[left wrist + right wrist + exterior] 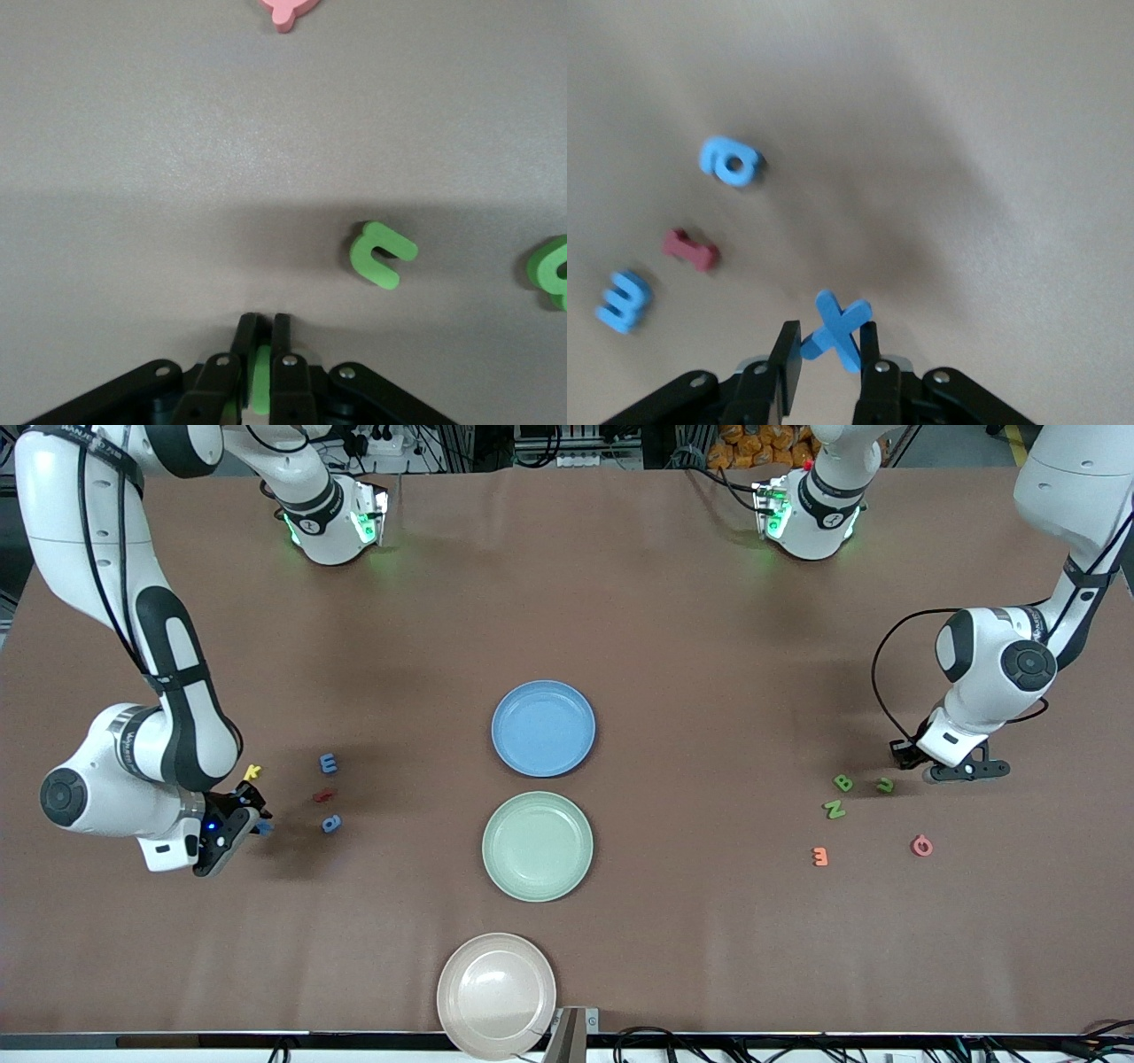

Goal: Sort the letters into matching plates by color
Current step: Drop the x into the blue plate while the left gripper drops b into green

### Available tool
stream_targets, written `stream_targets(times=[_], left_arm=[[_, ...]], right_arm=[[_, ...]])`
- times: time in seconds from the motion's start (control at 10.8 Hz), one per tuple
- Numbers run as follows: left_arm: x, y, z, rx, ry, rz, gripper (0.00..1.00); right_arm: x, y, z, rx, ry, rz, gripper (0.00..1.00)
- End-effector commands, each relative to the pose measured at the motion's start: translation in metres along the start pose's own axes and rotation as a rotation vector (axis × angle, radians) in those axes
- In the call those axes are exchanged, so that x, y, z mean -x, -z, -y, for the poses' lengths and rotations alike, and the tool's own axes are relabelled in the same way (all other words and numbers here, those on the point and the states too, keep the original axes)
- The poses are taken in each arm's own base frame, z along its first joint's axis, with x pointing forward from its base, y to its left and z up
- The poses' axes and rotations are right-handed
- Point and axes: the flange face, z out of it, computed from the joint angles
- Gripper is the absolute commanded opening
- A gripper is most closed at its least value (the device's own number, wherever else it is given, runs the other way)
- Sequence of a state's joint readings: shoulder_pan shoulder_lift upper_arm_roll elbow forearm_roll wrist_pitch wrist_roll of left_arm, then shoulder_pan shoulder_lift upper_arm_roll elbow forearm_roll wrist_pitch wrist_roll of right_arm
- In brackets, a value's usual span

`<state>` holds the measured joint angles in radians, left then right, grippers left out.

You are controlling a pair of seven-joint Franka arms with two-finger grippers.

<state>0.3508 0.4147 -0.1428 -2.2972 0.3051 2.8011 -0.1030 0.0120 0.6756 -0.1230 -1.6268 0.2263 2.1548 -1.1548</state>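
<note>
My right gripper (828,341) is shut on a blue X letter (837,332), low over the table at the right arm's end (237,822). Beside it lie a yellow K (252,771), a blue E (329,763), a red letter (324,795) and a blue letter (331,824). My left gripper (263,323) is down at the table at the left arm's end (905,755), shut on a green letter (261,372) standing on edge between its fingers. Close by lie a green letter (383,255), a green B (842,782) and a green N (834,809). The blue plate (543,728) and the green plate (537,846) sit mid-table.
A beige-pink plate (496,995) sits at the table edge nearest the front camera. An orange letter (820,856) and a pink letter (922,846) lie nearer the front camera than the green letters. Brown cloth covers the table.
</note>
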Motion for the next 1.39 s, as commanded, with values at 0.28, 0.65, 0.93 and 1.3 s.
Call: stream_targets(times=[0.28,0.65,0.93,1.3], left_arm=[[-0.012,0.022,-0.019,0.008,-0.015,-0.058,0.0],[-0.034,0.052,-0.054,0.031,0.021,-0.113,0.0],[-0.052,0.071,-0.11,0.094,0.096,-0.153,0.0],[-0.073,0.088,-0.199,0.207,0.185,-0.178,0.0]], right_arm=[[-0.053,0.028,0.05,-0.061,-0.196,0.031,0.0],[-0.085,0.043,0.093,-0.085,-0.446,0.069,0.0],[-0.119,0.044,0.128,-0.096,-0.554,0.075,0.0],[-0.178,0.037,0.197,-0.095,-0.681,0.089,0.0]])
